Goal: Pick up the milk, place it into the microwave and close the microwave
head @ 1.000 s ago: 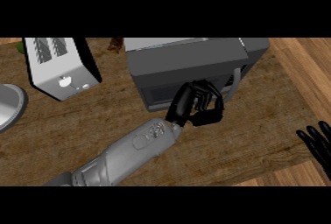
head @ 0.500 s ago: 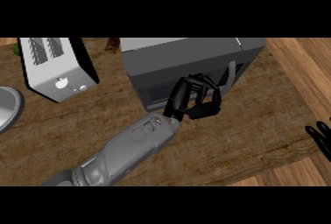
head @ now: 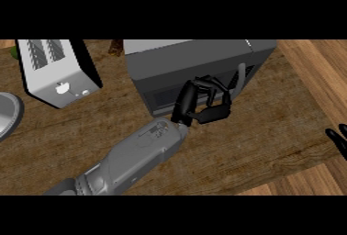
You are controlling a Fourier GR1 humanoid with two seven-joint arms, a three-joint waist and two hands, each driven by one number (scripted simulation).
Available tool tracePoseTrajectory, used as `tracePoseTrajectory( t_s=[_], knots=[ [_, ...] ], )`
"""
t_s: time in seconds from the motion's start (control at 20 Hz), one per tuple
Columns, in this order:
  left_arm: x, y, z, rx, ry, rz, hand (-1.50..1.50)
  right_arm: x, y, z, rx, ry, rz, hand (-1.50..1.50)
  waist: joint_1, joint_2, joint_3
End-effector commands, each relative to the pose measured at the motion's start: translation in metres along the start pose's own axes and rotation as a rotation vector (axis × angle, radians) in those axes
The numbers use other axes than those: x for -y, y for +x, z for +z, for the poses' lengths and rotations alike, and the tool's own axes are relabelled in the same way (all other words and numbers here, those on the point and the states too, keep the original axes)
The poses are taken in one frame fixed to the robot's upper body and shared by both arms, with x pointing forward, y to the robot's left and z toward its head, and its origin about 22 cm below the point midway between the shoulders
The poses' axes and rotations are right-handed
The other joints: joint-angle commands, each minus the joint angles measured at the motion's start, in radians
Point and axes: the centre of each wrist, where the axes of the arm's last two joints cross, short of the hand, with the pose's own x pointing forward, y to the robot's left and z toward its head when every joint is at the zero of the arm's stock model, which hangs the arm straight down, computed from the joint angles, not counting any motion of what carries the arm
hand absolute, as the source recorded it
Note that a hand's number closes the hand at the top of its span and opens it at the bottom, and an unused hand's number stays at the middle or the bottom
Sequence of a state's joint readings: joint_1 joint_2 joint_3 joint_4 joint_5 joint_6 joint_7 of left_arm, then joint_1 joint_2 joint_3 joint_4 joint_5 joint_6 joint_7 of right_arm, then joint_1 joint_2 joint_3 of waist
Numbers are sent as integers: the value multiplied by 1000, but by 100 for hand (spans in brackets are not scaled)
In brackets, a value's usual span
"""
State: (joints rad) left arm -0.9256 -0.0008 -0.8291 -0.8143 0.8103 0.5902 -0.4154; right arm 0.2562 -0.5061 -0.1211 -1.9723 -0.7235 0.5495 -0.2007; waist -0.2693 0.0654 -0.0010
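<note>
The grey microwave stands at the top middle of the counter, and its door looks closed, with the handle on the right side of the front. My left hand rests against the door front just left of the handle, its fingers curled and nothing in them. The milk shows nowhere in the head view. Only the fingertips of my right hand show at the right edge, straight and resting, away from the microwave.
A silver toaster stands at the upper left. The rim of a grey bowl or plate shows at the left edge. The lighter wooden floor shows beyond the counter at the right and lower right.
My left hand has moved up and pressed closer against the microwave's front. My right hand has slid further out toward the right edge.
</note>
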Motion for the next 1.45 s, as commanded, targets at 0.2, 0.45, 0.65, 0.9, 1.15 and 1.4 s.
tracePoseTrajectory(
  t_s=[0.2,0.45,0.65,0.9,1.15,1.4],
  knots=[
    [-18,-1,-18,26,133,-10,150,-3,8,-7,23,70,-23,-150,-12,23,-2],
    [-18,-2,-19,40,137,-11,150,-5,9,-10,15,102,-41,-150,-10,26,-1],
    [-19,-5,-17,52,157,-17,150,-5,14,-13,27,132,-40,-150,-16,26,-1],
    [-20,-8,-15,61,168,-12,150,-7,19,-13,15,146,-43,-150,-32,31,-2],
    [-19,-6,-17,81,175,-8,150,-6,21,-15,19,150,-45,-150,-32,34,-1],
    [-19,-8,-16,83,188,1,150,-8,23,-18,13,169,-54,-150,-29,33,-2]
  ],
)
